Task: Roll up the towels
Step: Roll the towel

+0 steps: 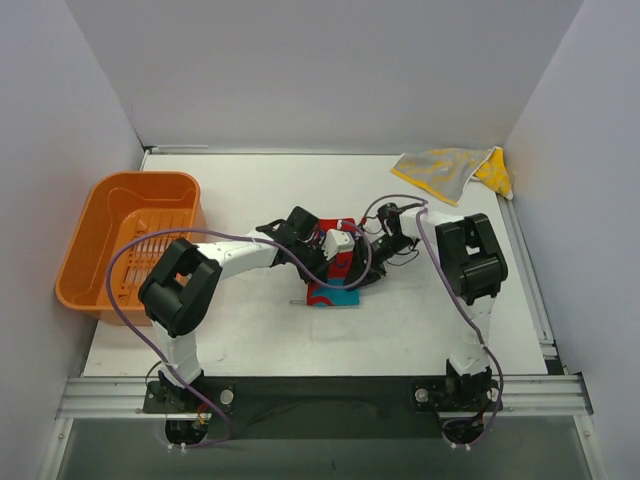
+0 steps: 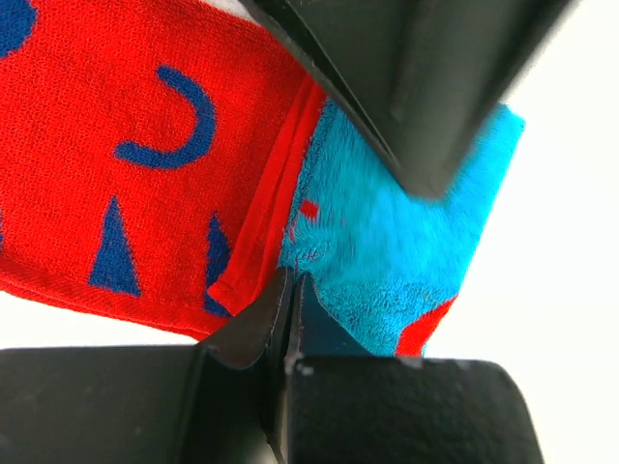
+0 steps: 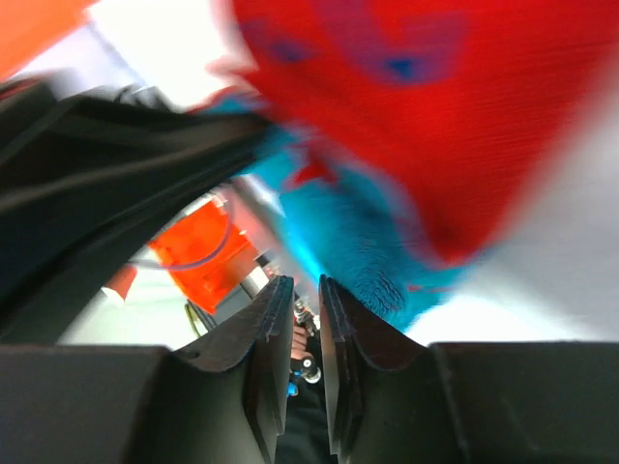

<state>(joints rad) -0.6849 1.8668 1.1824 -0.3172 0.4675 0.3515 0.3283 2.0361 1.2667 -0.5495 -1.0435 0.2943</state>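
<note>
The red and turquoise towel point(image 1: 333, 283) with dark blue shapes lies flat at the table's middle, one red edge folded over point(image 2: 276, 193). My left gripper point(image 2: 293, 280) is shut, its tips pressed against the towel where the red fold meets the turquoise pile; I cannot tell if any cloth is pinched. My right gripper point(image 3: 300, 282) hangs at the towel's turquoise edge point(image 3: 358, 251) with a narrow gap between its fingers and nothing in it; that view is blurred. From above, both grippers point(image 1: 345, 255) point(image 1: 372, 268) meet over this towel. The yellow towel point(image 1: 455, 168) lies crumpled at the far right corner.
An orange plastic tub point(image 1: 130, 240) stands at the table's left edge. White walls close in the back and both sides. A dark part of the other arm point(image 2: 426, 87) fills the top of the left wrist view. Purple cables loop over both arms.
</note>
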